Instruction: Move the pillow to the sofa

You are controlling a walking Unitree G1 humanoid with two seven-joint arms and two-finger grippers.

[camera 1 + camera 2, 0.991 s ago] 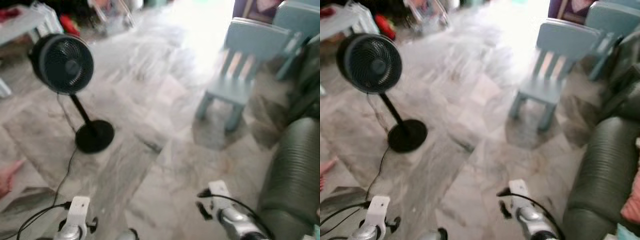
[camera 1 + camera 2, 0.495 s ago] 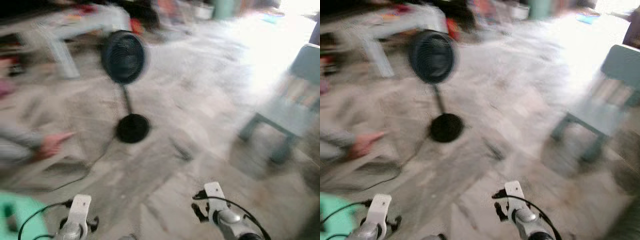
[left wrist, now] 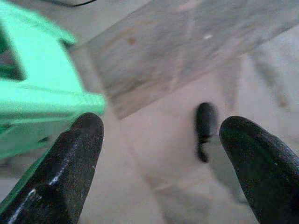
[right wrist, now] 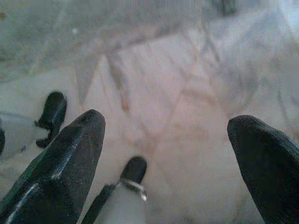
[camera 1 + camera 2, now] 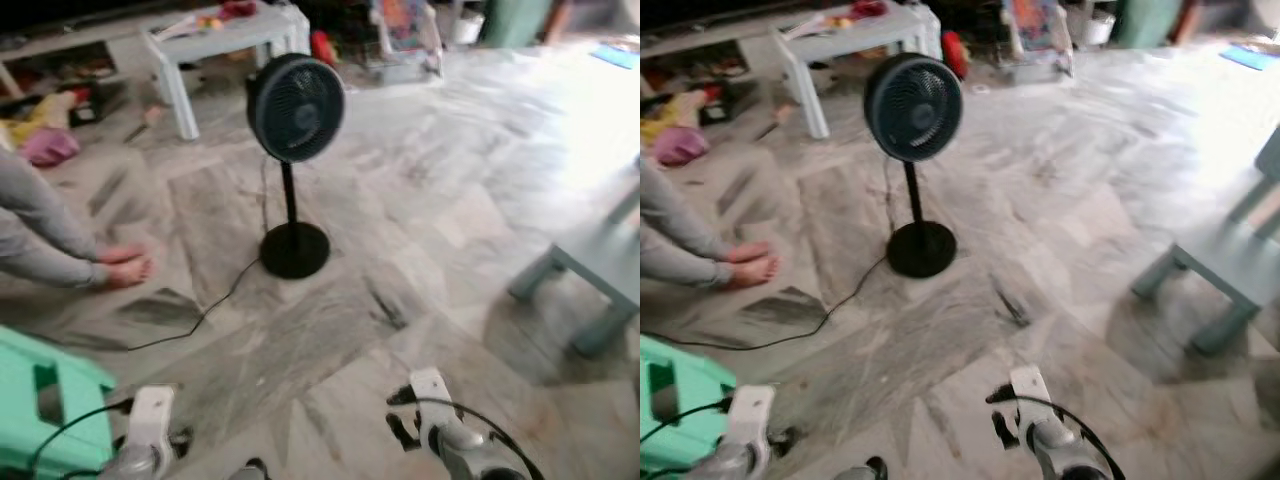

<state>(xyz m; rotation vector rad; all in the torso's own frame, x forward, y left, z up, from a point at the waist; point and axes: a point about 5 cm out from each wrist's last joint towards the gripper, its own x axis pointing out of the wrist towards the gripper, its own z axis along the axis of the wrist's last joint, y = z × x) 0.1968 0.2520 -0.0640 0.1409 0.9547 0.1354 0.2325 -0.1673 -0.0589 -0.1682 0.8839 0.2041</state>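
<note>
Marble floor [image 5: 420, 200] lies under both empty, wide-open grippers (left gripper [image 3: 163, 154], right gripper [image 4: 168, 154]).

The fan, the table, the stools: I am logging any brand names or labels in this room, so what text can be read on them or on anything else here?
No text can be read on anything here.
Pedestal fan: no legible badge on its grille or base.
White table: the items on it are too blurred to read.
Green stool and blue chair: plain, no markings visible.
Both grippers, left gripper and right gripper, show no lettering.
</note>
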